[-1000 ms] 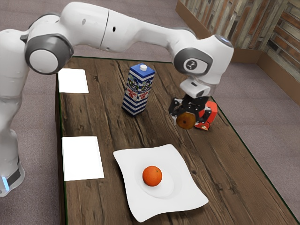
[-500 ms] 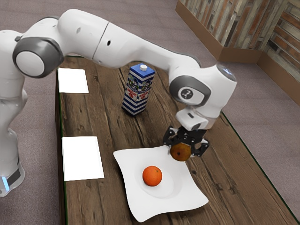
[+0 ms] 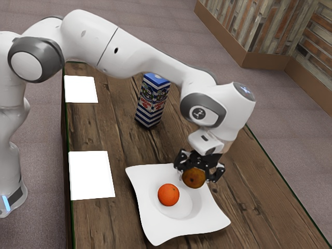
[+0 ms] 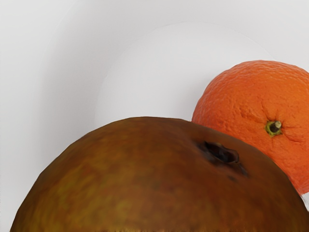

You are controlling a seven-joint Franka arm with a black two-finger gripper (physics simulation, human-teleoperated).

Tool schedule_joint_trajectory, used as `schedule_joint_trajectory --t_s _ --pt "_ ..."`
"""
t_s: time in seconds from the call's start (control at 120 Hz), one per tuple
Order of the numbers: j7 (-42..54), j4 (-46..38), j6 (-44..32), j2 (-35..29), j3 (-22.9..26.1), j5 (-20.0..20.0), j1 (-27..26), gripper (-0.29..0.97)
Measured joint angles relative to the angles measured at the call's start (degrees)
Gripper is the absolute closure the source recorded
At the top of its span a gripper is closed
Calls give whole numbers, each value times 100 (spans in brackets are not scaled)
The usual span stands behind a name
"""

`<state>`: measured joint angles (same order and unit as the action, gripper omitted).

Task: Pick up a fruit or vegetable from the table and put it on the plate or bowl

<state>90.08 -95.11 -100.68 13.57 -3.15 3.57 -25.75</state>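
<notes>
Our gripper clasps a brown fruit above the white plate. The dark plank desk stands on greyish carpet.

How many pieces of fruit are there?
2: an orange lying on the white plate, and a brownish fruit held in the hand above that plate. The arm may hide others.

The gripper holds a fruit above the plate. An orange lies on the plate just beside it, and a carton stands well behind.
</notes>
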Motion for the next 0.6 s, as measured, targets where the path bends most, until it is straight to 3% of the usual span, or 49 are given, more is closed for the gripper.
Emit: schedule_joint_trajectory --t_s 0.142,0.367,0.433,0.5,0.6 --pt "-53 6 -20 30 -1 -58 0 11" --pt "-111 35 -47 20 -29 -61 120 2" --pt "-112 422 -5 -528 -74 -111 273 1" --pt "-49 778 231 -1120 56 -488 452 1" --pt "-10 900 670 -1431 -62 -705 295 0"
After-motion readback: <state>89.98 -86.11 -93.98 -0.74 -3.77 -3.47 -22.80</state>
